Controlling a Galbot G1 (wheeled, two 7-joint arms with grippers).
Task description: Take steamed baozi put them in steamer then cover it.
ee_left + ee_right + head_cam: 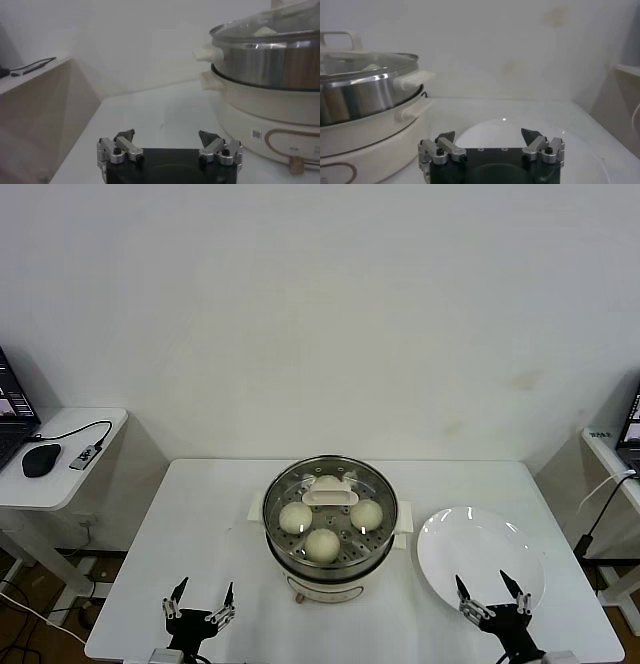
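The steamer (330,529) sits covered, buns (321,544) inside; both grippers' jaws gape empty at the worktop's (210,534) near edge, so any stray reach could knock the lid (330,502).

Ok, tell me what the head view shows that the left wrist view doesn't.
Only the head view: four cream-white round buns under the clear glass lid, the flat white plate, the open right gripper over the plate's near edge, a black mouse.
Only the left wrist view: the steamer's cream base from the side.
Both: the shiny steel steamer, the open left gripper, the white table.
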